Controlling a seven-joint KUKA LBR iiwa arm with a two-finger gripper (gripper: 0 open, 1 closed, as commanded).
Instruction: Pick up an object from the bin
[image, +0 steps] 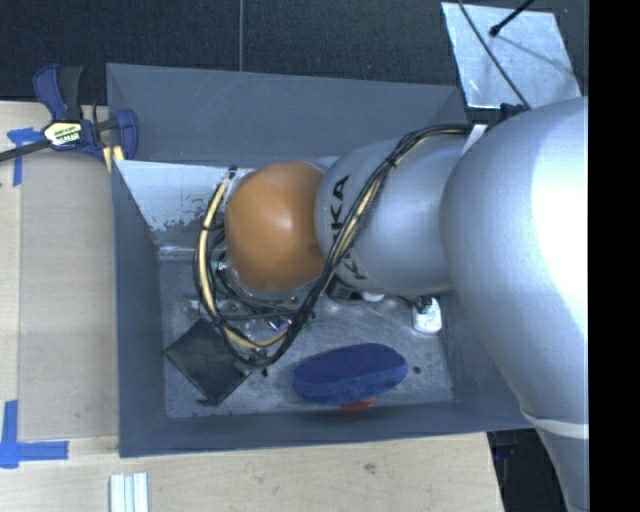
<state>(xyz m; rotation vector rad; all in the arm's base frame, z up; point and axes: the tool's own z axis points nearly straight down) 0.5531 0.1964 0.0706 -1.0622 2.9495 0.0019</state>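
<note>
One arm (420, 230) in bin (140, 330) (orange cover (272, 225)), black square (205, 362), blue oval (350, 372) nearby

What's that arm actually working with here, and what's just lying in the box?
Job in hand: the arm; the grey bin; perhaps the flat black piece, nearest its wrist.
Just lying about: blue oval pad; small white thing.
</note>
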